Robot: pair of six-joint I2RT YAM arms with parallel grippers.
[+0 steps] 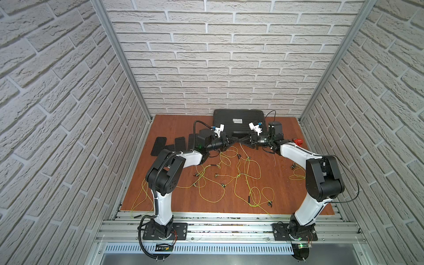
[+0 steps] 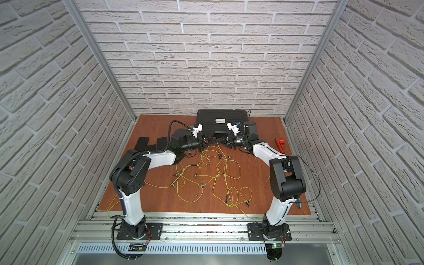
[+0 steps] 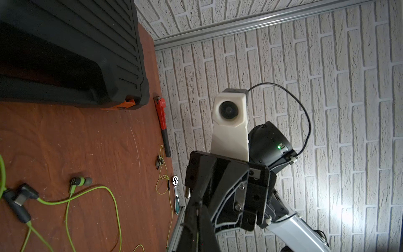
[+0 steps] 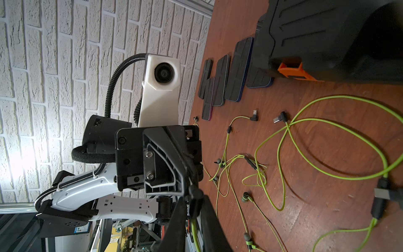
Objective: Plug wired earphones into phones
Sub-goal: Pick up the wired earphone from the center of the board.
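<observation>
L gripper (image 1: 236,140) closed. R gripper (image 1: 242,140) jaws nearly together on cable of thin yellow-green wired earphones (image 3: 80,181). Tips meet mid-air before large black ribbed case (image 1: 238,119) at rear edge. Other cables sprawl over centre of red-brown wooden table (image 1: 283,191). Flat black phones (image 1: 159,145) in row near left edge. Bare wood right of tangle.

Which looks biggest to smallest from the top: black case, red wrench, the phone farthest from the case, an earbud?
Black case, then that phone and the red wrench, too alike to rank, then the earbud.
</observation>
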